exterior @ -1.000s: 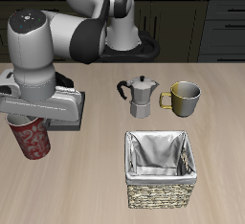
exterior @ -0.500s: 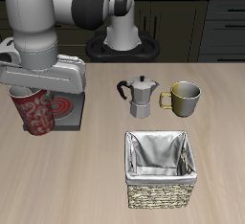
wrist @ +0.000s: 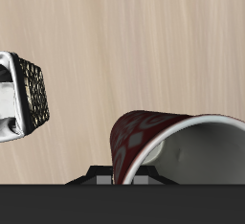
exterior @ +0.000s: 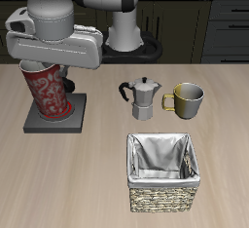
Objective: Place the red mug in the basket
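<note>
the red mug (exterior: 48, 92) is dark red with pale swirls and grey-white inside. the basket (exterior: 163, 200) is tan-grey wicker, lined with grey-white cloth. the smaller mug (exterior: 187, 99) is grey with a yellow handle. the moka pot (exterior: 143, 98) is silver, the counter (exterior: 68, 183) pale wood.

The claw (exterior: 43, 68) has lifted the red mug (exterior: 49, 93) higher

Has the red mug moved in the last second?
Yes. The red mug, held in the end effector, has risen off the table toward the dark stove plate.
</note>
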Motion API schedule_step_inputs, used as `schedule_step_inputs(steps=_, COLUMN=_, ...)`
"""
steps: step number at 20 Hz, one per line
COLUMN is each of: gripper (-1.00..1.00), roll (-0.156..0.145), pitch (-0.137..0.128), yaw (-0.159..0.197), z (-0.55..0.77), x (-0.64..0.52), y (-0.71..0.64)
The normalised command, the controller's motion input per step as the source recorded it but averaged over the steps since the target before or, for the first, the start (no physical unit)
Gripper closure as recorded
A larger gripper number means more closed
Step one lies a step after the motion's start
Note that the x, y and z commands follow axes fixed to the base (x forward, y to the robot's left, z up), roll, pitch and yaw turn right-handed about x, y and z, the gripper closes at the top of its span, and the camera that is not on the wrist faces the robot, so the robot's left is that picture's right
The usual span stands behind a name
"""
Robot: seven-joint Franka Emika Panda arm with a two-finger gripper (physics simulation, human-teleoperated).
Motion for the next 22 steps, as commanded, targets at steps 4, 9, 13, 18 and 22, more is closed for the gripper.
schedule_step_inputs(steps=4, gripper=1.00, roll=-0.060, pitch=-0.071, yaw=0.038, z=0.45, x=-0.15, y=0.25)
schedule_step_inputs(steps=9, gripper=1.00, roll=-0.021, pitch=-0.060, yaw=0.022, z=0.45, x=-0.06, y=0.26)
schedule_step_inputs(steps=13, gripper=1.00, roll=-0.010, pitch=-0.045, yaw=0.036, z=0.27, x=-0.01, y=0.21)
schedule_step_inputs(steps=18, gripper=1.00, roll=-0.019, pitch=-0.020, yaw=0.005, z=0.18, x=0.12, y=0.14)
schedule_step_inputs(steps=22, gripper=1.00, roll=0.006, pitch=-0.005, yaw=-0.003, z=0.07, x=0.09, y=0.29)
